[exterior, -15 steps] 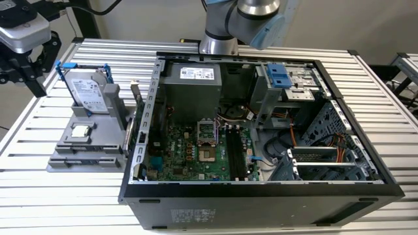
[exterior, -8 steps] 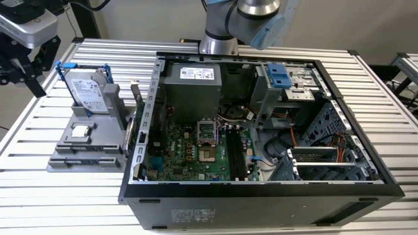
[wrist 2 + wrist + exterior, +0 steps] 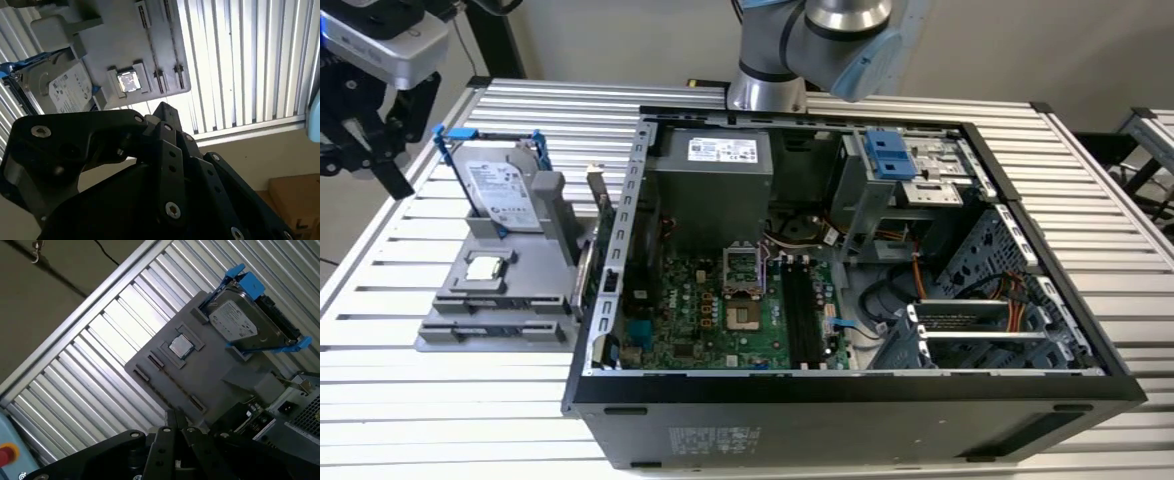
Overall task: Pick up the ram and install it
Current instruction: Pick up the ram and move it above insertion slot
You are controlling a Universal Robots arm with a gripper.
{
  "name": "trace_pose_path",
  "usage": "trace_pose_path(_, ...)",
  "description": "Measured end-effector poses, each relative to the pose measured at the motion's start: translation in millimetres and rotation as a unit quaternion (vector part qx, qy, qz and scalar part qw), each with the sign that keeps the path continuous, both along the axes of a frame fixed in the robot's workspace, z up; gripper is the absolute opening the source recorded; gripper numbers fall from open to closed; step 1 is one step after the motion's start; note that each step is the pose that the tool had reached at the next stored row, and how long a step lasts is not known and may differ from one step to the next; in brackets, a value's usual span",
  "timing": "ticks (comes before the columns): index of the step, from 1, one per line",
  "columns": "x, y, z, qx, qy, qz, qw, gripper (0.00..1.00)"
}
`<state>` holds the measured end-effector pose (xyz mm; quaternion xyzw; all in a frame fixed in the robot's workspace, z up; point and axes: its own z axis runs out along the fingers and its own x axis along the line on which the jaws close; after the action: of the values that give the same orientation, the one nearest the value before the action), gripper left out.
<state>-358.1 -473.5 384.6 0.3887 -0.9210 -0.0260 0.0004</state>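
Observation:
In the exterior view the ram [image 3: 598,200] seems to be the two long thin sticks lying in holders at the front of the grey fixture [image 3: 454,330]. My gripper [image 3: 398,185] hangs high above the table at that view's far left, well away from the ram. In both wrist views its black fingers [image 3: 164,109] [image 3: 176,417] meet at a point with nothing between them, aimed toward the fixture. The black memory slots [image 3: 798,312] lie on the motherboard inside the open case.
A silver hard drive in a blue frame [image 3: 500,185] [image 3: 250,325] and a small square processor chip [image 3: 486,267] [image 3: 128,81] sit on the fixture. The open case [image 3: 854,390] takes up the table's middle and right. The slatted table top [image 3: 374,400] surrounds them.

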Motion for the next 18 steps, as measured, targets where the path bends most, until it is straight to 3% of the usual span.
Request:
trace_pose_path(4,0.0,0.0,0.0,0.0,-0.0012,0.033,0.99946,0.0)
trace_pose_path(7,0.1,0.0,0.0,-0.0001,-0.0047,0.055,0.99847,0.0)
trace_pose_path(10,0.0,0.0,-0.1,-0.0003,-0.0095,0.078,0.99691,0.0)
trace_pose_path(14,0.1,0.0,-0.8,-0.0004,-0.0158,0.11,0.99385,0.0)
trace_pose_path(16,0.0,0.0,-0.8,-0.0002,-0.0159,0.125,0.99198,0.0)
trace_pose_path(18,-0.1,0.0,-0.9,0.0001,-0.0159,0.143,0.98958,0.0)
